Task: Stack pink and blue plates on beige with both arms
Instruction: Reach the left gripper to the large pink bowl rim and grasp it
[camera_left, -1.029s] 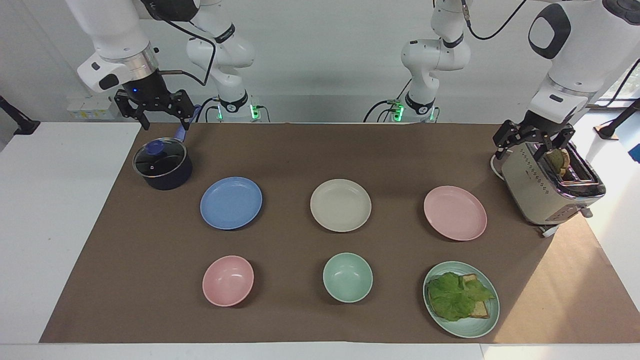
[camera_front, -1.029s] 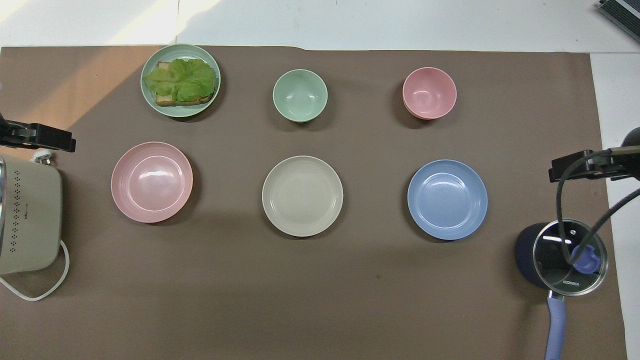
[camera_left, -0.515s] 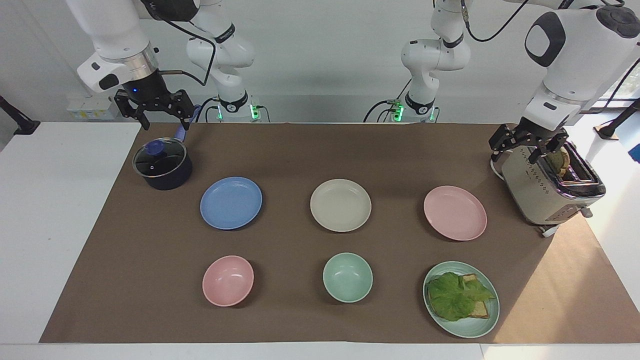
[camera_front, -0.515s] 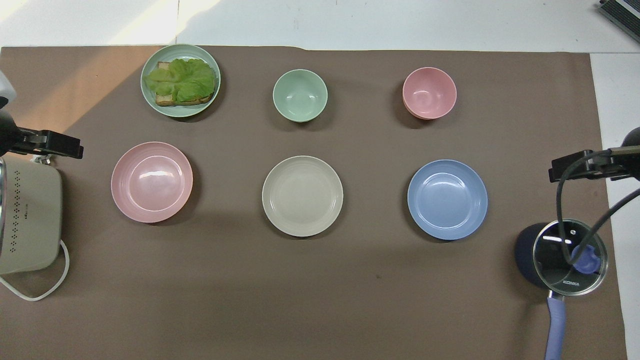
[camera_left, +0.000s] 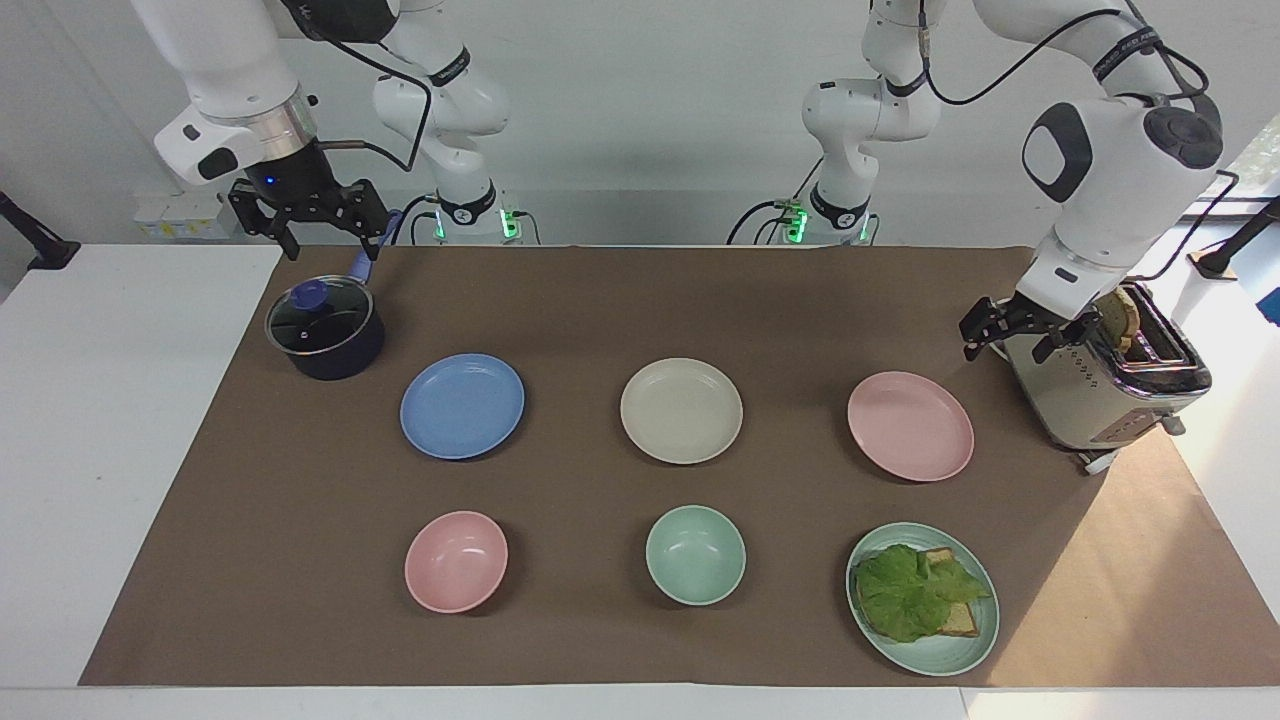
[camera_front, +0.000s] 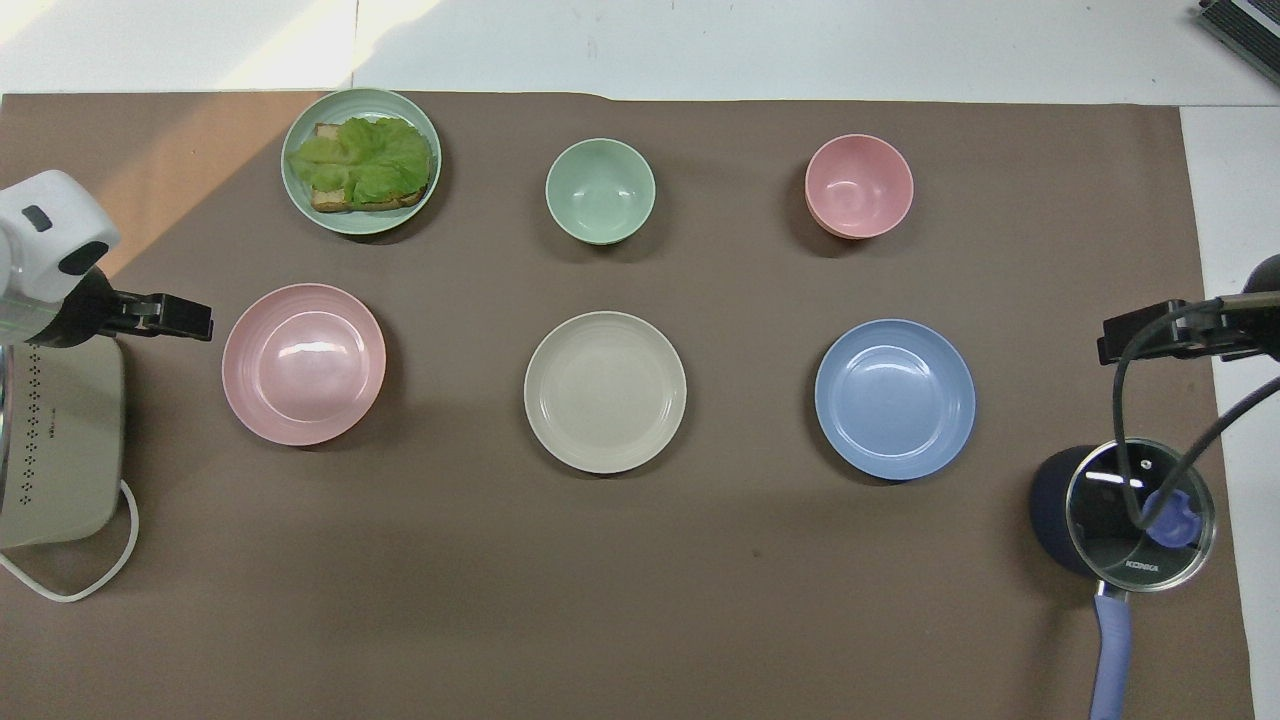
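Three plates lie in a row across the brown mat: the pink plate (camera_left: 910, 425) (camera_front: 303, 364) toward the left arm's end, the beige plate (camera_left: 681, 410) (camera_front: 605, 392) in the middle, the blue plate (camera_left: 462, 405) (camera_front: 895, 399) toward the right arm's end. Nothing rests on any of them. My left gripper (camera_left: 1005, 350) (camera_front: 190, 320) hangs open and empty beside the toaster, just short of the pink plate's rim. My right gripper (camera_left: 330, 245) (camera_front: 1112, 345) is open and empty, raised over the pot, well apart from the blue plate.
A toaster (camera_left: 1100, 390) with bread in it stands at the left arm's end. A lidded dark pot (camera_left: 325, 330) stands at the right arm's end. Farther from the robots lie a pink bowl (camera_left: 456, 561), a mint bowl (camera_left: 695, 554) and a mint plate (camera_left: 940, 660) holding lettuce on toast.
My left gripper has come off the toaster top, lowering and moving toward the pink plate. The right arm waits unmoved. No plate has shifted.
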